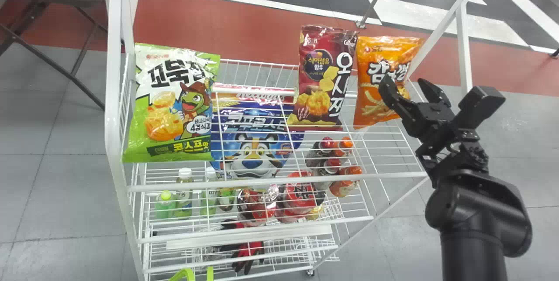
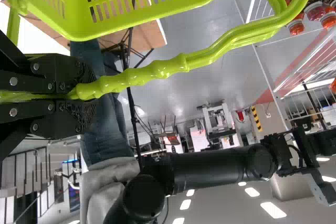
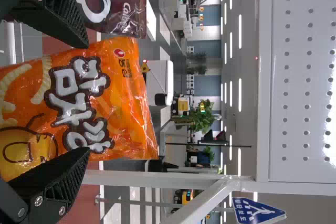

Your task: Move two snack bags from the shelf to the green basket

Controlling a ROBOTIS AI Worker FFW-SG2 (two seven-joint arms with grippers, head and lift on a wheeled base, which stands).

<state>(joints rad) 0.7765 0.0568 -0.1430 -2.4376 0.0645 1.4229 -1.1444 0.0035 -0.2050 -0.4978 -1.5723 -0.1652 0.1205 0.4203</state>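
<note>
the right jaws (image 1: 405, 82), nearer than the left, hang spread before the orange bag (image 1: 371, 87), its long axis upright at the shelf's (image 1: 279, 181) right end; the left jaws (image 2: 88, 97) pinch the green basket's (image 2: 84, 31) handle (image 2: 157, 75).

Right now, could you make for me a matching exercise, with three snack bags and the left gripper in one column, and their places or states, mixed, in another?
1. green-and-white bag
2. dark red bag
3. orange bag
4. left gripper

A. nearest the right gripper
B. shut on the green handle
C. at the shelf's left end
D. between the other two bags

Pairs: 1-C, 2-D, 3-A, 4-B
</note>
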